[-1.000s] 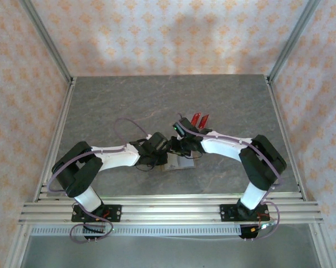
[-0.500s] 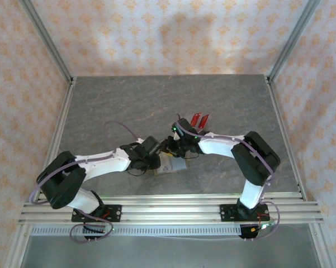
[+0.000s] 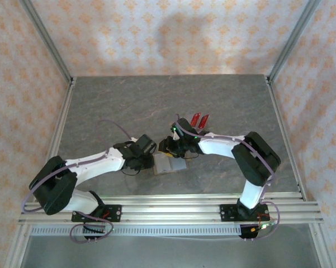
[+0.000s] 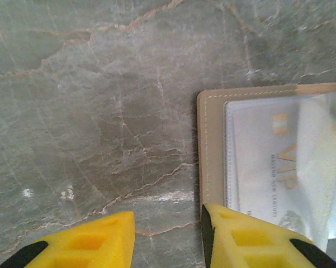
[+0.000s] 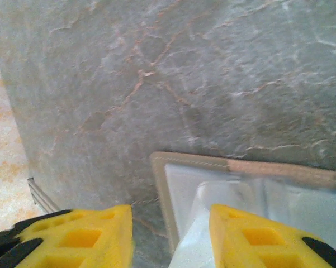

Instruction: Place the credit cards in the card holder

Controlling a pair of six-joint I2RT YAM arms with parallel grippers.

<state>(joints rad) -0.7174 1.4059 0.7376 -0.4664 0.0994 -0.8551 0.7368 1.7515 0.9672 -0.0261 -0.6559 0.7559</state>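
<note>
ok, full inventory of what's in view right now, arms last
card holder: one, olive-tan edge, pale grey inside, lying open on the table between the two grippers
windowed card: one, pale with gold VIP lettering, behind the holder's clear window
credit cards: two showing, red, standing upright just beyond the right arm's wrist; what props them cannot be made out
table: one, grey veined stone
backdrop: cream with orange pattern, on three sides
rails: silver, along the near edge under the arm bases
left gripper: yellow fingers, open, at the holder's left edge
right gripper: yellow fingers, open, over a holder corner
</note>
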